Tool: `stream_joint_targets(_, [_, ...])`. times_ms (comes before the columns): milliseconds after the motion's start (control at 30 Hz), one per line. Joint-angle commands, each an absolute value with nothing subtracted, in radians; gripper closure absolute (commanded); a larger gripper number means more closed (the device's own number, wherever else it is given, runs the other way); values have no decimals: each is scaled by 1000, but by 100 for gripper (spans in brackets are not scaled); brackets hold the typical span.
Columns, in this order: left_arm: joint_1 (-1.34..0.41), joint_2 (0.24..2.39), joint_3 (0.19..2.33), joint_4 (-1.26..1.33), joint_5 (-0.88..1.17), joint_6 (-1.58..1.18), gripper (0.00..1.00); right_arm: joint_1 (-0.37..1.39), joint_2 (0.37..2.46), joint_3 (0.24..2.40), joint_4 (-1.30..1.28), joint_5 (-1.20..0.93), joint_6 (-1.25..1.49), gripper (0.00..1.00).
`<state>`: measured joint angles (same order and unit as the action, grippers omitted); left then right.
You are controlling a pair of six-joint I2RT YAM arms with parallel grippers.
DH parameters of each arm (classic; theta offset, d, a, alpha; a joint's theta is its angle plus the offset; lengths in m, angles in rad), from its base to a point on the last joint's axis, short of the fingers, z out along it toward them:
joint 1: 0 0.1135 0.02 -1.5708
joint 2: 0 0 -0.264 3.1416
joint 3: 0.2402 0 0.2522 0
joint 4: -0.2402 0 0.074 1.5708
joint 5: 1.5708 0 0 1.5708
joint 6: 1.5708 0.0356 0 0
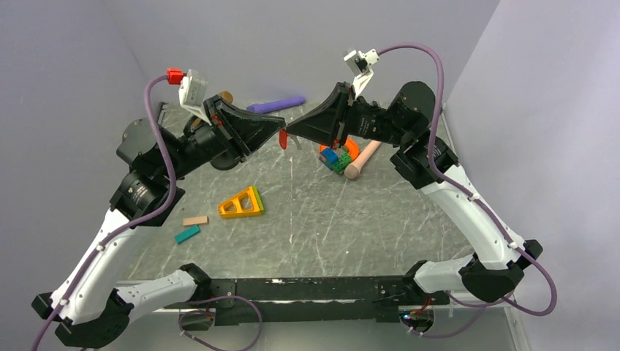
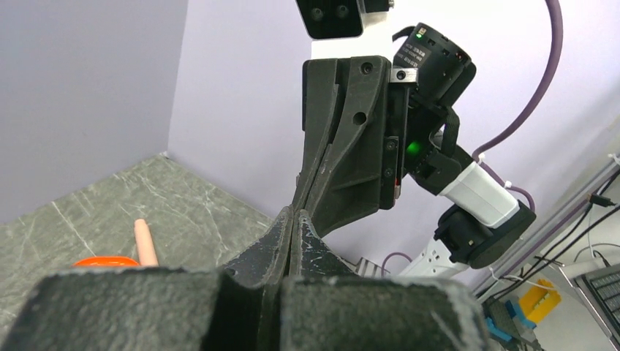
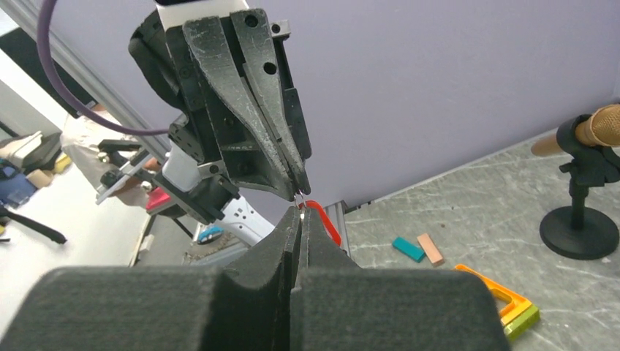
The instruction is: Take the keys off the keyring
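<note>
Keyring [image 3: 300,196] sits pinched between your left hand [image 1: 281,130] and right hand [image 1: 288,132], both clamped shut above the worktop [image 1: 329,219]; red key [image 1: 283,139] dangles.

Keys [image 1: 283,139] between left hand [image 1: 280,131] and right hand [image 1: 288,132], above the table [image 1: 343,227].

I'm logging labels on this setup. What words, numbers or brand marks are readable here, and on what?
Nothing is readable.
Faint pale print on the round black motor of the opposite arm: too small and blurred to read.
No other lettering shows in any view.
</note>
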<state>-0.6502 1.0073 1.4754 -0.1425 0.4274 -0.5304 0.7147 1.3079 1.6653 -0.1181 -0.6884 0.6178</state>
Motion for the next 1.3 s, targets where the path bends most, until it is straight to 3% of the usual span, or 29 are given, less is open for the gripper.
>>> stream_joint_targets(0, [-680, 965, 1446, -120, 415, -545, 100, 700, 1294, 1660, 86, -579, 672, 100])
stream_joint_targets(300, [-694, 923, 1401, -97, 311, -531, 100, 700, 1324, 1659, 143, -574, 721, 100])
stream_joint_targets(333, [-694, 918, 1403, -102, 299, -527, 95, 700, 1325, 1658, 143, -576, 722, 100])
stream_joint_targets(433, [-694, 911, 1426, -141, 263, -500, 51, 700, 1318, 1645, 128, -575, 718, 100])
stream_joint_targets(500, [-695, 902, 1445, -169, 243, -476, 28, 699, 1302, 1625, 103, -566, 701, 100])
stream_joint_targets(567, [-694, 893, 1467, -203, 223, -438, 19, 699, 1279, 1603, 53, -556, 674, 100])
stream_joint_targets(733, [-694, 872, 1518, -306, 187, -344, 16, 695, 1241, 1598, -106, -538, 577, 100])
stream_joint_targets(933, [-691, 902, 1640, -475, 226, -187, 23, 690, 1273, 1744, -417, -547, 381, 100])
stream_joint_targets(1133, [-672, 995, 1751, -596, 391, -118, 26, 692, 1423, 2012, -841, -611, 189, 100])
stream_joint_targets(1267, [-623, 1053, 1782, -625, 567, -142, 30, 705, 1458, 2055, -917, -670, 150, 100])
